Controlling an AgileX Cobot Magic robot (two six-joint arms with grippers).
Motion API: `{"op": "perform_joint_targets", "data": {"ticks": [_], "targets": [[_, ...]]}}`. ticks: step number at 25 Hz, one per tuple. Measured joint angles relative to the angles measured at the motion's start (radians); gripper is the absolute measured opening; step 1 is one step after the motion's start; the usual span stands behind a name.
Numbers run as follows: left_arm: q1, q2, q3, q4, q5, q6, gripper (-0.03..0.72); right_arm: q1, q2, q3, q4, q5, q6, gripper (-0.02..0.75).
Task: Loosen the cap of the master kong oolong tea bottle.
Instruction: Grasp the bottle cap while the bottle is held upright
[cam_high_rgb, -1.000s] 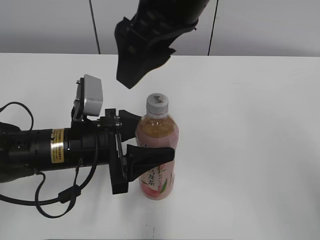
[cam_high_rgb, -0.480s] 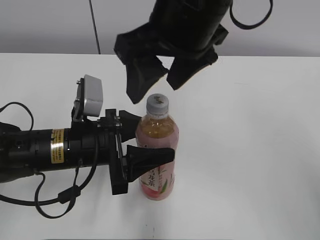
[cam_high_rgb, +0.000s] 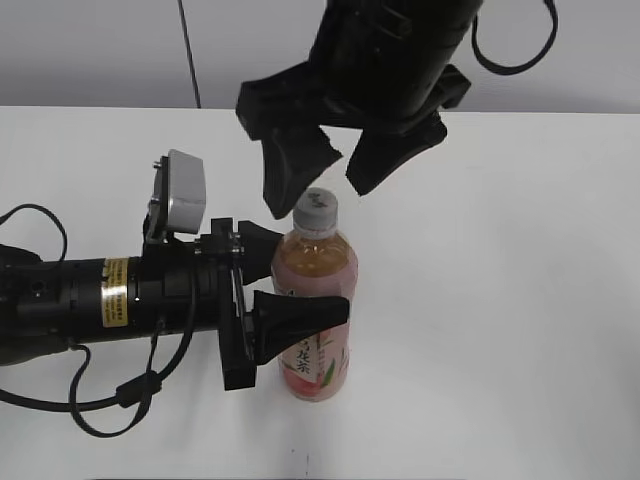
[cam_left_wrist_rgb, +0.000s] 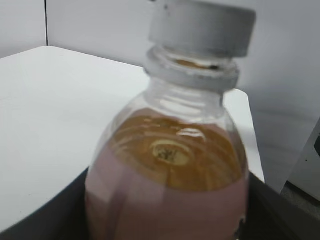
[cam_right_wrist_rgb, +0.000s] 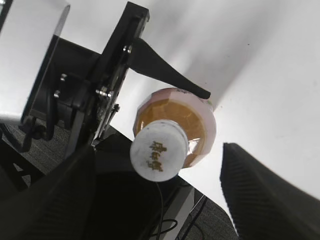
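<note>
The master kong oolong tea bottle (cam_high_rgb: 315, 320) stands upright on the white table, with pale amber tea and a pink-and-white label. Its white cap (cam_high_rgb: 315, 205) is on the neck; it also shows in the left wrist view (cam_left_wrist_rgb: 202, 25) and, from above with its dark logo, in the right wrist view (cam_right_wrist_rgb: 159, 151). My left gripper (cam_high_rgb: 285, 290) is shut on the bottle's body (cam_left_wrist_rgb: 167, 200) from the left. My right gripper (cam_high_rgb: 330, 185) is open and hangs just above the cap, one finger on each side, not touching it.
The white table (cam_high_rgb: 500, 300) stretches right of the bottle. The left arm's body and cables (cam_high_rgb: 90, 300) lie across the left side. A grey wall (cam_high_rgb: 100, 50) runs behind the table's far edge.
My right gripper has come down and to the right over the cap, and its two fingers now show spread apart. The bottle and left gripper have not moved.
</note>
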Motion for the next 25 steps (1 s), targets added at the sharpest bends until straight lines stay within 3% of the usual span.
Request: {"op": "perform_joint_targets", "data": {"ticks": [9, 19, 25], "targets": [[0.0, 0.0, 0.0, 0.001, 0.0, -0.001, 0.464, 0.02, 0.034, 0.0, -0.005, 0.0, 0.0, 0.535], [0.0, 0.0, 0.0, 0.001, 0.0, -0.001, 0.464, 0.02, 0.034, 0.0, -0.035, 0.0, -0.013, 0.3], [0.0, 0.0, 0.0, 0.001, 0.0, -0.001, 0.464, 0.02, 0.034, 0.0, -0.035, -0.001, -0.044, 0.282]]}}
